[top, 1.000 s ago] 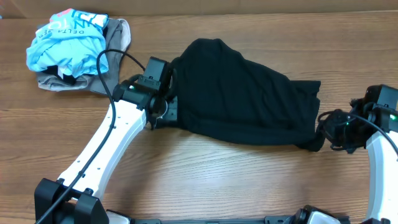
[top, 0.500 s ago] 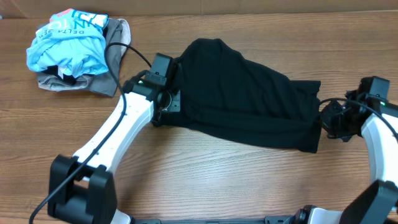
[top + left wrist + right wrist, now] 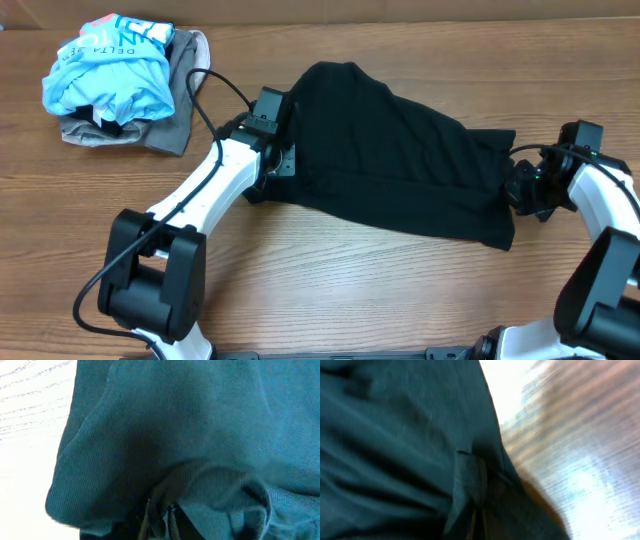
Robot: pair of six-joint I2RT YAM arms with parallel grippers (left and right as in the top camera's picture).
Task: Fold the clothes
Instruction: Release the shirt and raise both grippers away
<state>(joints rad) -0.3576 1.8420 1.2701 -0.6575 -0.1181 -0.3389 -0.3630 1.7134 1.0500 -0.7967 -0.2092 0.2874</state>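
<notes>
While the black garment [image 3: 400, 165] lies spread across the middle of the table [image 3: 350, 300], slanting from upper left down to lower right, each arm meets one end of it. The left claw [image 3: 272, 168] sits at the garment's left edge with cloth bunched against it; whether it grips cannot be told. The right claw [image 3: 520, 190] is pinched tight on a fold at the right edge. A light blue shirt [image 3: 110, 70] lies crumpled on a grey-tan garment [image 3: 188, 95] at the far left, well apart.
</notes>
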